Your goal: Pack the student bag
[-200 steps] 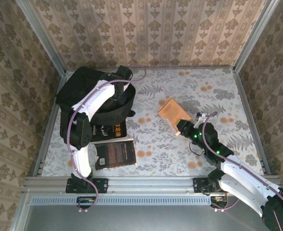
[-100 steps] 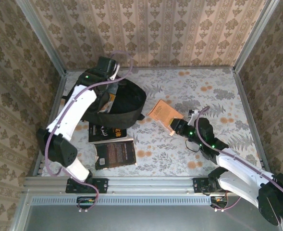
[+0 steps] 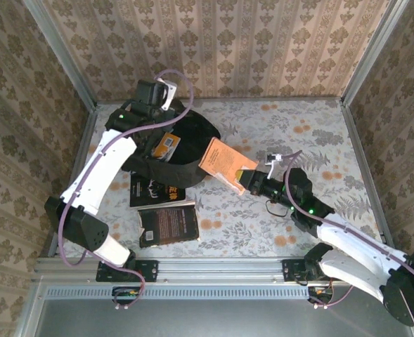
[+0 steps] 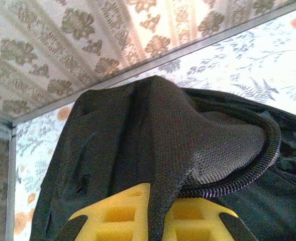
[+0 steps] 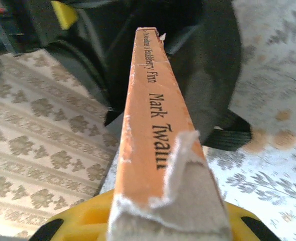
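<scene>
Pinching the student bag [image 3: 182, 172] fabric, left claw [image 4: 150, 218] faces right claw [image 3: 249, 181] holding orange book [image 3: 221, 163].

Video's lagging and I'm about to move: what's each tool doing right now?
Left tool: closed, pinching the backpack fabric at its zipper opening.
Right tool: closed on the orange book, holding it at the backpack's opening.

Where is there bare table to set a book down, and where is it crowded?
Free table: the far right corner, between back wall, right wall and orange book; the near strip between the dark books and the right arm. Crowded: the left side, with the student bag and those books.
</scene>
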